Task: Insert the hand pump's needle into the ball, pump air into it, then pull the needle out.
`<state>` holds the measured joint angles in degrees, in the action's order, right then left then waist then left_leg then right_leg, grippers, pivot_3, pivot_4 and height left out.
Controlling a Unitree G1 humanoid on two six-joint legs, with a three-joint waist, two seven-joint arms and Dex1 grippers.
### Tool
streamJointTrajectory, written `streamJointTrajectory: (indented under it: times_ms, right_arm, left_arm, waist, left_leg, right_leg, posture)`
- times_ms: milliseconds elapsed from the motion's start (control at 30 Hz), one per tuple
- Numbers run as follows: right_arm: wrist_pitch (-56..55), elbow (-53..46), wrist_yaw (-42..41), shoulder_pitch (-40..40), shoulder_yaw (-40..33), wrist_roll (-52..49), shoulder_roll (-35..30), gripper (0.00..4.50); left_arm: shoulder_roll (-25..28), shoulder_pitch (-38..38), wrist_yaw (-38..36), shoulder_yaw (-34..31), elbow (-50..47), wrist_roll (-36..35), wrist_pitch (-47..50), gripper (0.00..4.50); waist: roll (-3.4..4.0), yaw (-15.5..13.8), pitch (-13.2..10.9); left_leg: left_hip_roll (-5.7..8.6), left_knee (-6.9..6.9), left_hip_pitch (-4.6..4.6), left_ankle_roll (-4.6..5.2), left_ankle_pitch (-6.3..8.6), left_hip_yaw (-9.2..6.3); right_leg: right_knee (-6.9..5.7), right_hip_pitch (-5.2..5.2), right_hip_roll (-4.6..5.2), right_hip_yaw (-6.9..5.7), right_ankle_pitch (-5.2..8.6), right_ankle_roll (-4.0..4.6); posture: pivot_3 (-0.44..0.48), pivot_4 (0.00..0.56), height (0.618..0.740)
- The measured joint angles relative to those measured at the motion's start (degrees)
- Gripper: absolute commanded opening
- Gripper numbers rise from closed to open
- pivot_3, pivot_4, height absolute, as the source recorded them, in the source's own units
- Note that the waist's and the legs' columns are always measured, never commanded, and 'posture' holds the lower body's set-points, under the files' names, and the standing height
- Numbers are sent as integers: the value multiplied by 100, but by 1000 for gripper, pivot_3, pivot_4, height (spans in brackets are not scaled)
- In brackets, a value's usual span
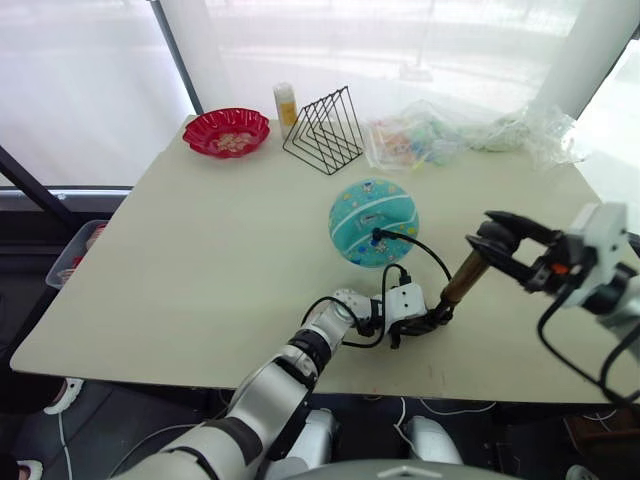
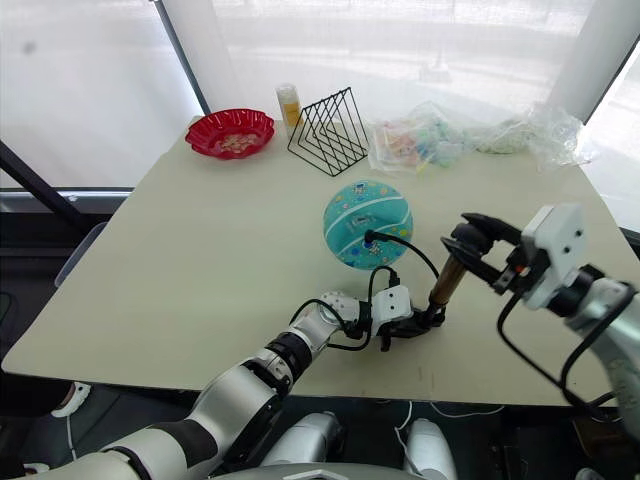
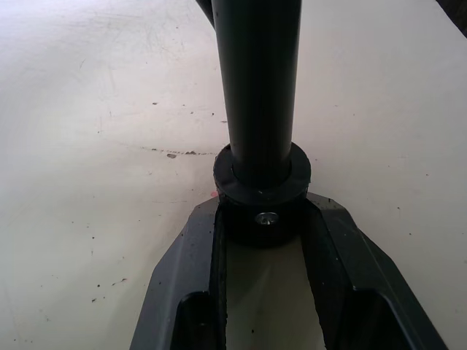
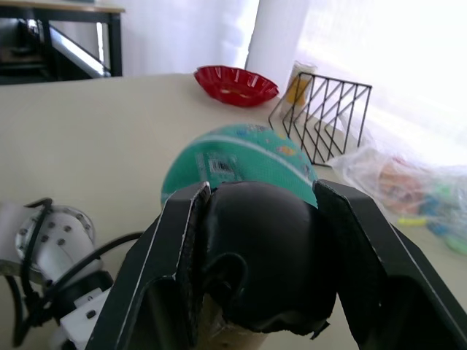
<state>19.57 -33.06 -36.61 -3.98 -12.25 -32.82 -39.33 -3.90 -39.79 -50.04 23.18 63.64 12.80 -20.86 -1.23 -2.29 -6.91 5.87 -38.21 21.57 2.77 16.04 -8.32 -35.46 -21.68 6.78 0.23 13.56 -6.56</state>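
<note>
The teal-blue ball [image 1: 373, 220] with white stripes sits round on the table, right of centre. A thin black hose [image 1: 425, 248] arcs from the ball's front to the base of the hand pump [image 1: 465, 278], whose bronze cylinder leans up to the right. The needle is hidden where the hose tip meets the ball. My left gripper [image 3: 264, 240] is shut on the pump's black bottom cap [image 3: 263, 197], holding it down on the table. At the top of the pump, the black rounded knob [image 4: 263, 255] sits between the fingers of my right gripper [image 1: 497, 247], which is shut on it.
Along the far edge stand a red scalloped bowl [image 1: 227, 131], a yellow bottle [image 1: 285, 105] and a black wire rack [image 1: 325, 128]. Clear plastic bags [image 1: 450, 135] with colourful contents lie at the back right. The pump's base is close to the table's front edge [image 1: 330, 385].
</note>
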Motion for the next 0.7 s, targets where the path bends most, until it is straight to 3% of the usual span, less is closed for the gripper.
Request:
streamJointTrajectory:
  times_ms: [200,400,467,500,700]
  right_arm:
    - [-679,508,196,-324,597,851,527,1897]
    - [-598,556,173,-219,448,676,581,1897]
    - [-107,500,101,-31,218,196,279,1897]
    - [561,461,39,382,-142,-580,-360,1897]
    - [1723,211,67,1092,-1285,-2262,-1286,1897]
  left_arm:
    - [0,1,2,0,0,0,14,1070]
    - [-4,-3,3,-1,0,0,16,1070]
    - [-21,-29,3,-4,-8,-1,14,1070]
    - [-46,-65,3,-16,-28,-15,9,1070]
    - [-97,-62,-79,-15,-30,-18,-26,1070]
  waist:
    - [-3,0,8]
    - [10,2,8]
    - [32,0,-16]
    - [57,-1,-48]
    - [50,-88,-86]
  left_leg:
    - [1,0,-2,1,-1,0]
    - [2,-1,-2,2,-1,2]
    - [7,-7,7,4,-2,6]
    - [11,-16,15,5,-3,11]
    - [27,-5,35,23,-11,-6]
  right_leg:
    - [-1,0,-1,3,0,1]
    - [-1,0,-1,6,0,1]
    - [-1,-2,3,13,-1,1]
    - [-1,-7,8,18,-2,-1]
    - [0,-25,19,14,-15,26]
  posture:
    - [0,150,740]
    - [0,150,740]
    - [0,150,740]
    - [0,150,740]
    - [0,150,740]
